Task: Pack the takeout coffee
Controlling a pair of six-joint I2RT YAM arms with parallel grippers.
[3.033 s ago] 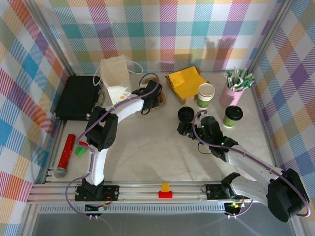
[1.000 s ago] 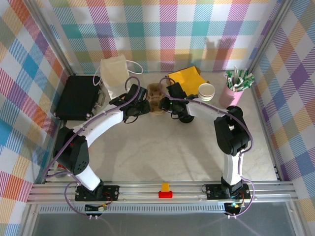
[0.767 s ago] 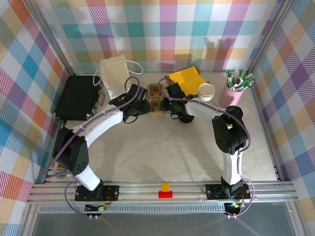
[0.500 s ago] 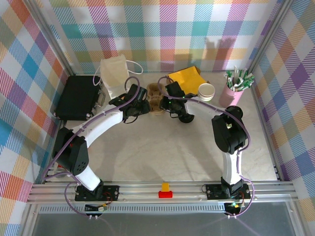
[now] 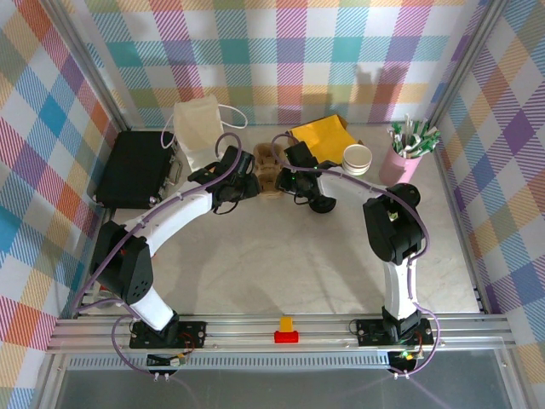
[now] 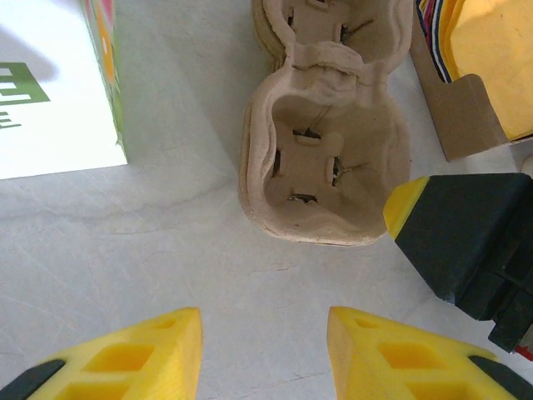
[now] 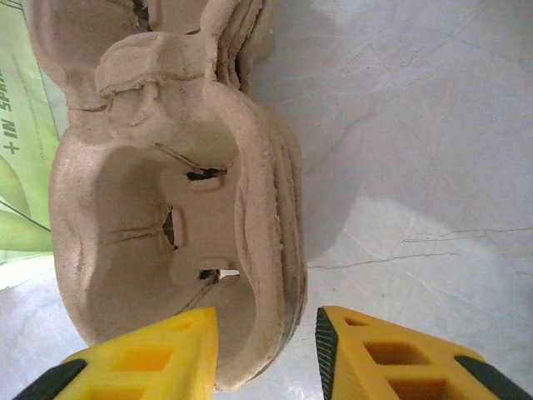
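Plaid walls close round a pale marbled table (image 5: 272, 256). Toward the far wall on it sits the pulp cup carrier (image 5: 269, 169), where both my arms reach.

The coming move turns on one thing. The takeout coffee (image 5: 409, 192) is not at the carrier but well off to its right, past the lidless cup (image 5: 358, 158), tucked against my right elbow. I make out little but a dark round that I take for its lid, facing up, so I judge that the cup stands upright. My right arm is the nearer one, yet its hand points away from the cup. I reckon it must swing out to the right of the carrier before it can grasp.

My right hand (image 7: 266, 333) is open and holds nothing. The carrier's end wall lies in the gap between its two fingers; whether they touch the pulp I cannot tell. My left hand (image 6: 265, 321) is partly open and empty, just short of the carrier on its left side, with only bare table between its fingers.
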